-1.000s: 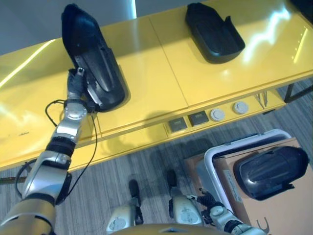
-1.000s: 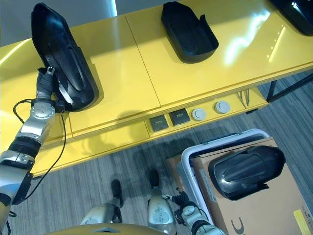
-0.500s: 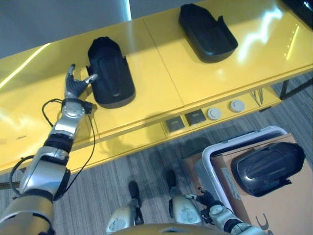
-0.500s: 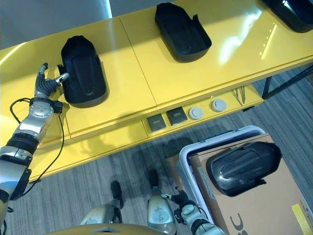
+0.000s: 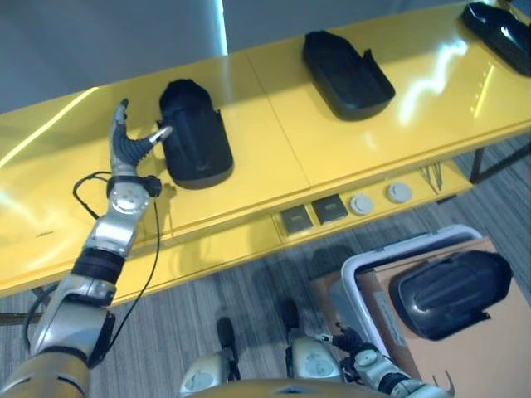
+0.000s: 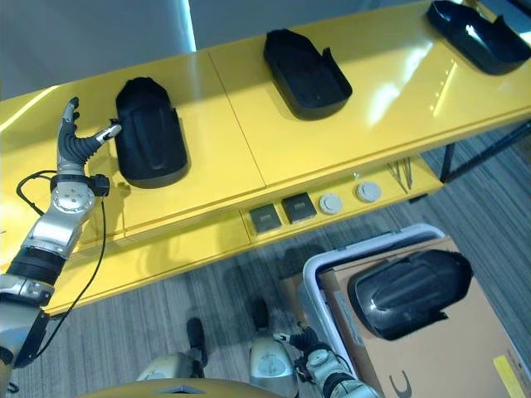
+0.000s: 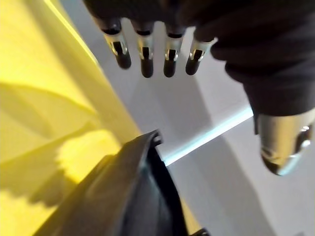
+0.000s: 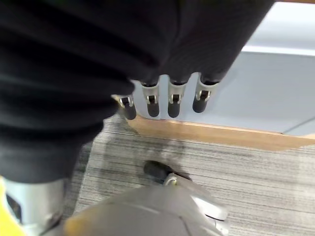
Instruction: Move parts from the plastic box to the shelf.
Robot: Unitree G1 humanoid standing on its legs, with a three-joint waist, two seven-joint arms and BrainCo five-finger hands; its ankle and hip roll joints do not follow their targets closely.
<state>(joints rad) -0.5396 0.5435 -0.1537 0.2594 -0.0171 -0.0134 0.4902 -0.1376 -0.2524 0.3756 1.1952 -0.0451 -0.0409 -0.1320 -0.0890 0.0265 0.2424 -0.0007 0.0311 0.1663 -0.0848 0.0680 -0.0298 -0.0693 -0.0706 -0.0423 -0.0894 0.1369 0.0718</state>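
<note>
A black moulded part [image 5: 195, 133] lies flat on the yellow shelf [image 5: 257, 157]. My left hand [image 5: 126, 148] is open just to its left, fingers straight and apart from the part; the left wrist view shows the fingers [image 7: 146, 56] spread above the part's edge [image 7: 133, 196]. Two more black parts [image 5: 344, 62] [image 5: 498, 25] rest further right on the shelf. Another black part [image 5: 448, 282] sits on the cardboard carton by the white plastic box [image 5: 358, 267] at lower right. My right hand [image 5: 355, 342] hangs low by the box, fingers [image 8: 170, 101] relaxed and holding nothing.
A lower shelf carries two dark square boxes [image 5: 314, 213] and two round discs [image 5: 380, 199]. A brown cardboard carton [image 5: 489, 356] lies under the part by the box. Grey carpet [image 5: 216, 282] runs between shelf and box.
The left hand has laid the tilted part flat on the shelf, let go and opened beside it. The camera has shifted a little; the right hand stayed put.
</note>
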